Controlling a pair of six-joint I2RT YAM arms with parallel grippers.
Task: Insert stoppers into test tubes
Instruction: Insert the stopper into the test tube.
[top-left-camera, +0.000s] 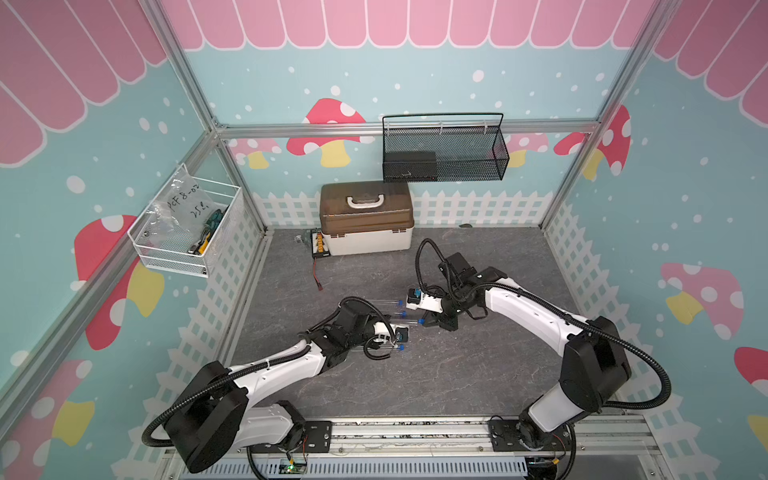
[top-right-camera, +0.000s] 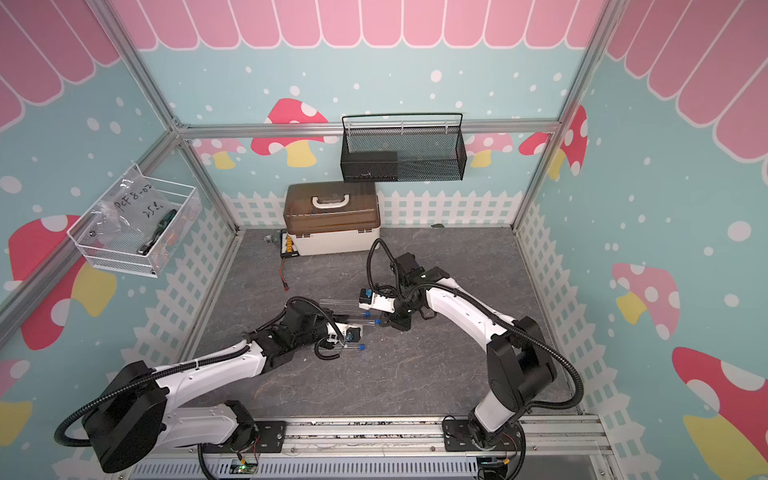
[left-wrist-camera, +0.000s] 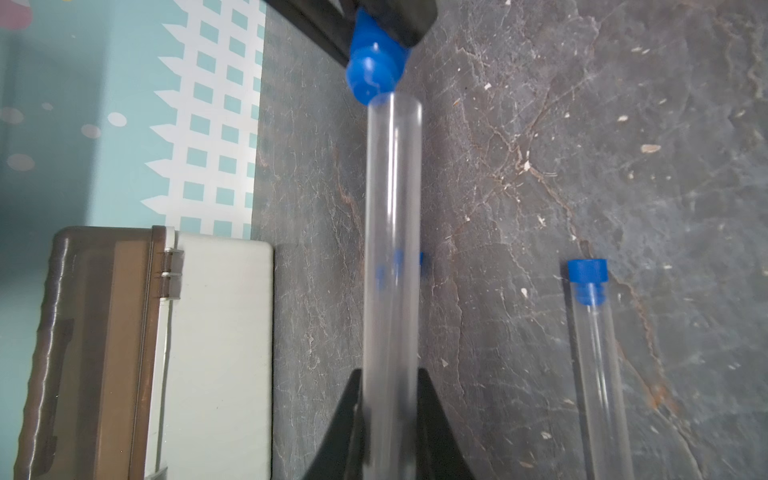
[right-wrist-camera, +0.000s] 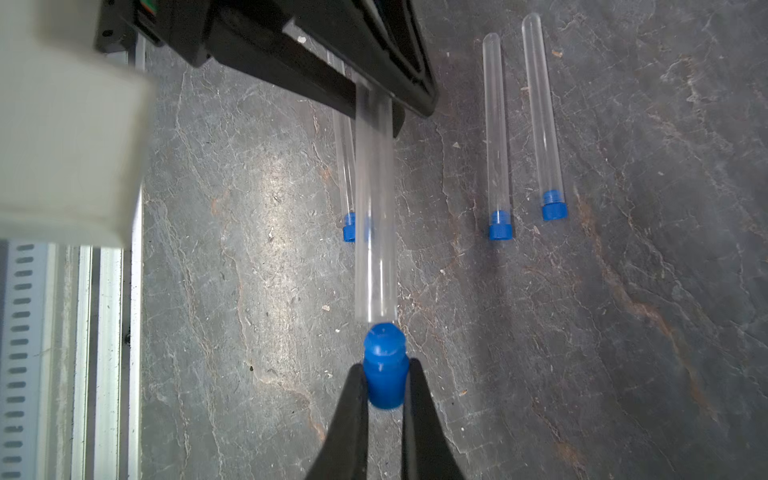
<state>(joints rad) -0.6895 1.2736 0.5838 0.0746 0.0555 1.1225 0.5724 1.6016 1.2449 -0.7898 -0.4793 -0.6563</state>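
Alignment governs this insertion: left gripper (left-wrist-camera: 390, 376) clamps the open test tube (left-wrist-camera: 392, 208), right gripper (right-wrist-camera: 385, 370) pinches the blue stopper (right-wrist-camera: 382, 345) at its mouth, seemingly slightly askew. We would square them, then press gently. Three stoppered tubes (right-wrist-camera: 496, 137) lie on the grey stone-look tabletop (right-wrist-camera: 644, 332); mushroom-print walls (top-left-camera: 457, 83) enclose it

Surface: dark grey, stone-patterned tabletop (top-left-camera: 478, 374).
Landmark: white plastic storage box with a brown translucent lid (top-left-camera: 365, 220), standing on it.
Just beside the box: black board with yellow connectors (top-left-camera: 319, 245).
Well apart from the box: three clear test tubes (right-wrist-camera: 496, 137) lying flat, each plugged by a blue stopper (right-wrist-camera: 498, 230).
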